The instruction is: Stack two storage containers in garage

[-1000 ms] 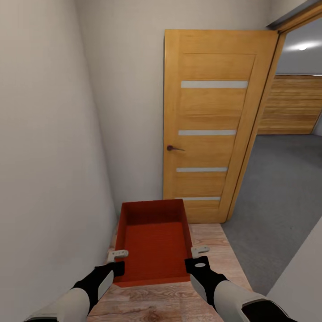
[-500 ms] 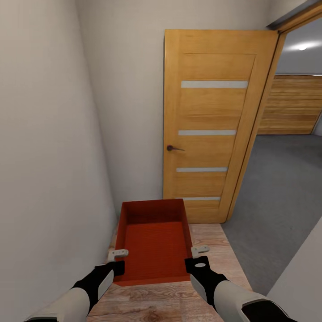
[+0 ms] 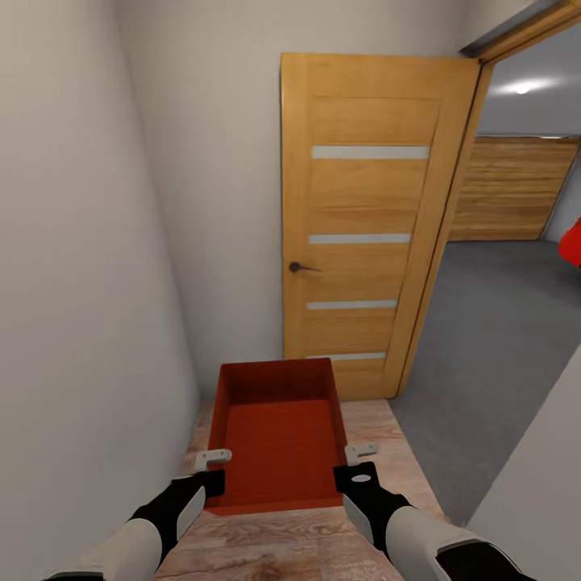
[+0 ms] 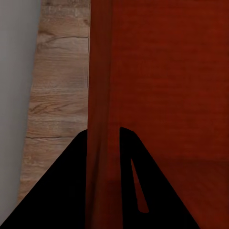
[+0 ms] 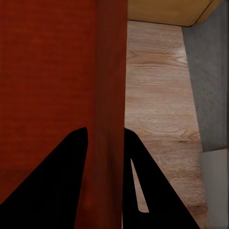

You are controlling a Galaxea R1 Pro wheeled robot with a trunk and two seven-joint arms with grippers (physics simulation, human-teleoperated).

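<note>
The red-orange storage container (image 3: 277, 436) is carried low over the wood-plank floor (image 3: 387, 452), in front of the open orange-wood door (image 3: 367, 218). The left hand (image 3: 211, 460) is clamped on the container's left wall (image 4: 99, 95), the right hand (image 3: 361, 452) on its right wall (image 5: 112, 95). Right of the door, grey concrete floor (image 3: 492, 323) spreads through the doorway, where a red shape (image 3: 571, 242) shows at the picture's edge

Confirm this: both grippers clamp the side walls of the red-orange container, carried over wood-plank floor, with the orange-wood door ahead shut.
Wrong on the door. The head view shows the orange-wood door swung open against the wall, with grey floor past it. The rest holds: left gripper and right gripper clamp the container walls.
</note>
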